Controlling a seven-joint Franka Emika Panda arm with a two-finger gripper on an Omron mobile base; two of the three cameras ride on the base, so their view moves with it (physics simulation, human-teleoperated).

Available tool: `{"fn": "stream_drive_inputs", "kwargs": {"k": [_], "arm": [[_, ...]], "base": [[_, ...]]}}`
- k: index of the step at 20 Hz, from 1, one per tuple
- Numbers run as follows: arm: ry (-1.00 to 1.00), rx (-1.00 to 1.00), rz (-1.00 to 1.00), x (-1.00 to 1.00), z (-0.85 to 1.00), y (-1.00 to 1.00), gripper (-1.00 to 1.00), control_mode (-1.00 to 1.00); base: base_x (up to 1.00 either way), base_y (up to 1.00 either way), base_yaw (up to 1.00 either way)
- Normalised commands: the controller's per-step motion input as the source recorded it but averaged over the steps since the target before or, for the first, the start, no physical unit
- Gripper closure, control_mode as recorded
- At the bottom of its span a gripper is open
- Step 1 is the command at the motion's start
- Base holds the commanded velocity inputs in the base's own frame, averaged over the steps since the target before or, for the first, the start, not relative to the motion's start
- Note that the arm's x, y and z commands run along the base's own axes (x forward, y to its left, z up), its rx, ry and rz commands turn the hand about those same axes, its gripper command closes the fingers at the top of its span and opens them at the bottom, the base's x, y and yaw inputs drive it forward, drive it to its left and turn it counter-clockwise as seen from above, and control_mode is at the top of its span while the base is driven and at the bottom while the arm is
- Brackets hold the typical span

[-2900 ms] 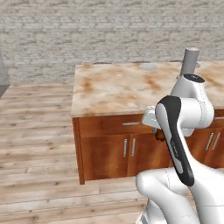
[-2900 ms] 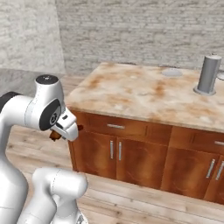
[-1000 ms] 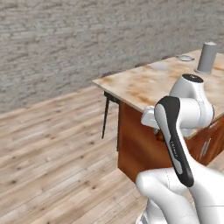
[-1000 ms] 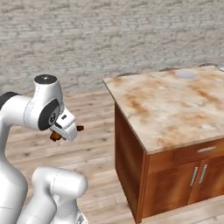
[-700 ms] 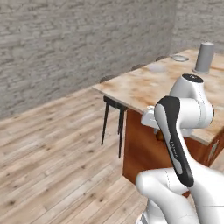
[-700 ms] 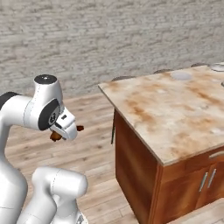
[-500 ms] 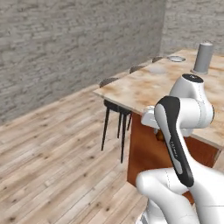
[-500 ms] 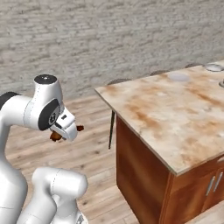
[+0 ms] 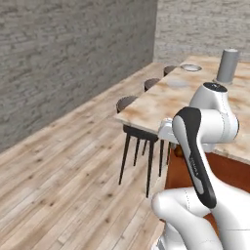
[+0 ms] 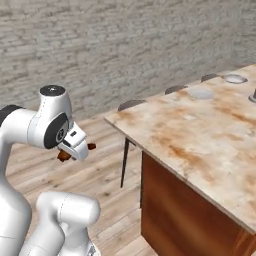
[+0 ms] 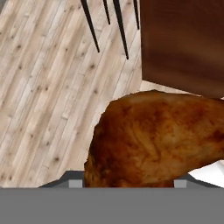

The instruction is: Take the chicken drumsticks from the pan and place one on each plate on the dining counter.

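Observation:
My gripper [image 10: 75,149] is shut on one chicken drumstick [image 11: 153,140], a glossy reddish-brown piece whose ends stick out on either side of the hand [image 10: 91,146]. The hand is held close to the arm's body, above the wooden floor and left of the dining counter [image 10: 200,135]. Two pale plates lie on the counter's far part, one nearer [image 10: 201,93] and one farther [image 10: 235,78]; in the left base view they are the nearer plate [image 9: 178,84] and the farther plate [image 9: 190,68]. The pan is out of view.
Dark round stools [image 9: 128,103] on thin black legs stand along the counter's left side. A tall grey cylinder [image 9: 227,65] stands on the counter near the plates. Open wooden floor [image 9: 63,171] stretches to the grey brick wall.
The whole picture has swung as the base drives: the counter's corner and the stools have come closer. The arm keeps its pose with the drumstick still held.

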Motion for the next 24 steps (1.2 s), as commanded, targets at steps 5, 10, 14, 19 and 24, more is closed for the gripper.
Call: {"fn": "stream_drive_inputs", "kwargs": {"k": [5,10,14,19,24], "arm": [[0.00,0.00,0.00,0.00,0.00,0.00,1.00,1.00],[0.00,0.00,0.00,0.00,0.00,0.00,1.00,1.00],[0.00,0.00,0.00,0.00,0.00,0.00,1.00,1.00],[0.00,0.00,0.00,0.00,0.00,0.00,1.00,1.00],[0.00,0.00,0.00,0.00,0.00,0.00,1.00,1.00]], "base": [[0.41,0.91,-0.35],[0.40,0.91,-0.35],[0.40,0.90,-0.36],[0.34,0.87,-0.40],[0.36,0.82,-0.46]]}}
